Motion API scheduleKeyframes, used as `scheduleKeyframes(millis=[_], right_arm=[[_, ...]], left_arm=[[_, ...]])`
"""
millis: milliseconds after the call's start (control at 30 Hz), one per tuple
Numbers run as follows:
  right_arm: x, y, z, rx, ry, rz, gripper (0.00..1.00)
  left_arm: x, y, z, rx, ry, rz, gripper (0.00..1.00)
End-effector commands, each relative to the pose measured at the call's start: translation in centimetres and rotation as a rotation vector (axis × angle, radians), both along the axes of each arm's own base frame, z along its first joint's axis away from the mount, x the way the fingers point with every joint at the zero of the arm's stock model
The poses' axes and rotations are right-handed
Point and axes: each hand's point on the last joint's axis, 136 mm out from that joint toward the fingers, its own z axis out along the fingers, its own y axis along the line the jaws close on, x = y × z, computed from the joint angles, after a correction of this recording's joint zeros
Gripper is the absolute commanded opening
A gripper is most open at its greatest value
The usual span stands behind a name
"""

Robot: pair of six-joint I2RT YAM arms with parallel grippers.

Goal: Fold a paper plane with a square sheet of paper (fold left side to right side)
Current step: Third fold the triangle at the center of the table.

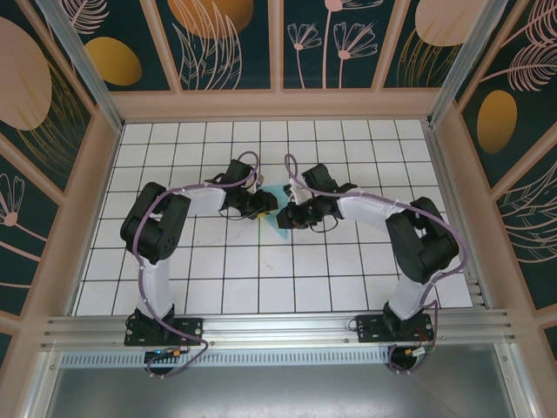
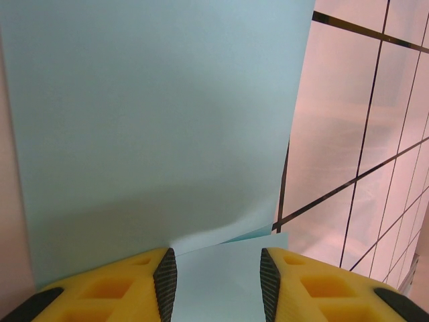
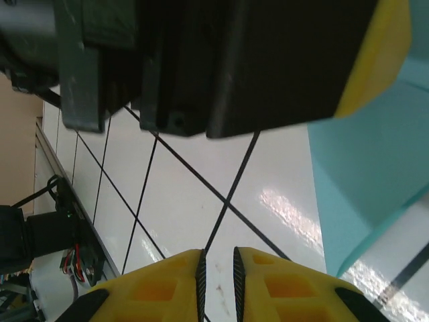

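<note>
Yellow-fingered left end effector [image 2: 218,278] half-open, straddling thin turquoise-blue square sheet of paper [image 2: 154,121], not pinching it. Opposite, right end effector [image 3: 218,268] narrow, empty, above white gridded table [image 3: 268,201].

square sheet of paper [image 1: 281,225] mostly hidden under left gripper [image 1: 264,205], right gripper [image 1: 294,214]

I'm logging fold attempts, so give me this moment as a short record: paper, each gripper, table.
paper: turquoise, mid-table between the two grippers; two layers overlap near the left jaws
left gripper: jaws apart, paper seen in the gap, not pinched
right gripper: jaws a narrow slit apart, nothing between them, over bare tile beside the paper
table: white grid tiles
</note>
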Motion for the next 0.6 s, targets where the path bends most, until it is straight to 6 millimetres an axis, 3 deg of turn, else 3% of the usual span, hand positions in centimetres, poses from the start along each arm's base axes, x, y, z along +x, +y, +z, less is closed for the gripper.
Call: scheduleKeyframes(millis=[0,167,400,567], right_arm=[[1.3,1.0,-1.2,-0.014,-0.003,0.001,0.22],[1.3,1.0,-4.0,-0.073,0.028,0.005,0.21],[-1.5,-0.8,-7.2,-0.153,0.110,0.006,0.19],[-3.4,-1.9,-8.4,-0.205,0.149,0.019,0.18]], left_arm=[[-1.7,1.4,-4.5,0.120,0.058,-0.003,0.41],[-1.7,1.4,-4.4,0.119,0.058,-0.005,0.41],[-1.6,1.4,-4.4,0.123,0.054,-0.005,0.42],[-1.6,1.4,-4.5,0.127,0.056,-0.006,0.41]])
